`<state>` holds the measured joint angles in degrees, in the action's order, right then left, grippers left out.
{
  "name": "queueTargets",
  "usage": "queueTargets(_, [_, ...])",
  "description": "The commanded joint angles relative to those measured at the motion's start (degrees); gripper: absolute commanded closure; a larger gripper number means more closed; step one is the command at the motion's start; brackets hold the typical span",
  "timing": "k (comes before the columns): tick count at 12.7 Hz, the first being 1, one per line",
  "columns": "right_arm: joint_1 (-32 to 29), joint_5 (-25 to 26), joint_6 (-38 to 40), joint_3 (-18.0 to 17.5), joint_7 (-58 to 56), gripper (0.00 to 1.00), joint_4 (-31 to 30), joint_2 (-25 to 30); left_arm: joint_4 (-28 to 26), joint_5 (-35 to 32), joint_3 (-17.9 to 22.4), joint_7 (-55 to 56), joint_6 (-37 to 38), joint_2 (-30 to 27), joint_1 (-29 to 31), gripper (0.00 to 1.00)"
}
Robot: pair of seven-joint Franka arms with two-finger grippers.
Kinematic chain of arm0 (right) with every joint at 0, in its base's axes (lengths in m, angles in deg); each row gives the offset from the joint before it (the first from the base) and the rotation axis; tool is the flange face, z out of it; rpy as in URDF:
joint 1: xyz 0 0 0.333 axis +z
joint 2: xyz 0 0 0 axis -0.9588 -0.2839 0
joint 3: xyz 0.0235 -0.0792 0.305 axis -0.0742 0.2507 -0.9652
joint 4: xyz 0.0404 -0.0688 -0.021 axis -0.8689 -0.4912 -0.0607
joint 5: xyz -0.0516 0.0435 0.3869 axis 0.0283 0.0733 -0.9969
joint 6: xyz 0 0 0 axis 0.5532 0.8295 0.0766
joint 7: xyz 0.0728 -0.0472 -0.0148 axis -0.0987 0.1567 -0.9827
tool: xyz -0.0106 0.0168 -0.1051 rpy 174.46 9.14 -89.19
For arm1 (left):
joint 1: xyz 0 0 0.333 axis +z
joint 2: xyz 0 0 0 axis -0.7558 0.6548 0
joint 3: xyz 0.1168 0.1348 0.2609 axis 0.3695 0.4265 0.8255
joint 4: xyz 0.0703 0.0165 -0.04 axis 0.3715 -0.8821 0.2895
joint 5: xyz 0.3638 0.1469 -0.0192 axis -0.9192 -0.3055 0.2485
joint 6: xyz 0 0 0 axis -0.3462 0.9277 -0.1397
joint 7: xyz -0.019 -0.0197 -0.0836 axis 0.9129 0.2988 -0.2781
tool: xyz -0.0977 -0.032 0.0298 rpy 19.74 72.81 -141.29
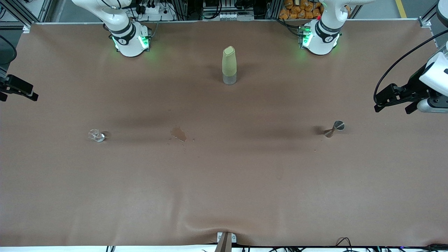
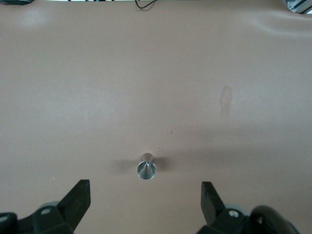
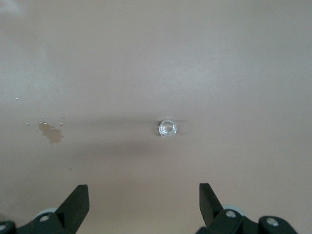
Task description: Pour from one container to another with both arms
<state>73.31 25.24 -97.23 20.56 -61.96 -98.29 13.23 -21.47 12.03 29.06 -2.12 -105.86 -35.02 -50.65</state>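
The tiny clear glass cup (image 1: 97, 135) stands on the brown table toward the right arm's end; from above it shows as a round rim (image 3: 167, 127). The silvery jigger (image 1: 334, 128) stands upright toward the left arm's end, its round rim up (image 2: 146, 168). My left gripper (image 1: 392, 105) hangs high over the table's edge at its own end, open (image 2: 145, 195), with the jigger below and apart from its fingers. My right gripper (image 1: 19, 94) hangs high over its end of the table, open (image 3: 144, 195) and empty, well above the cup.
A tall olive-green bottle (image 1: 229, 65) with a clear base stands mid-table between the two arm bases. A small wet spill (image 1: 179, 133) marks the brown table cover (image 1: 224, 182) between cup and jigger, closer to the cup.
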Motion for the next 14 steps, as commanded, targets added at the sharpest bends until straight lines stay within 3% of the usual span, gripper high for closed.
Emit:
queueTargets(1, [-0.2, 1.0, 0.8, -0.4, -0.4, 0.00, 0.5, 0.4, 0.8, -0.9, 0.0, 1.3, 1.1, 0.0, 0.0, 0.00])
queueTargets(9, [0.1, 0.9, -2.1, -0.4, -4.2, 0.00, -2.6, -0.3, 0.8, -0.9, 0.0, 1.3, 1.1, 0.3, -0.1, 0.00])
queueTargets(12, [-0.6, -1.8, -3.8, -0.2, -14.0, 0.00, -3.2, -1.4, 0.8, -0.9, 0.0, 1.3, 1.1, 0.3, 0.0, 0.00])
queueTargets(14, [-1.8, -4.2, -5.0, -0.2, -14.5, 0.00, -4.6, -2.0, 0.8, -0.9, 0.0, 1.3, 1.1, 0.3, 0.0, 0.00])
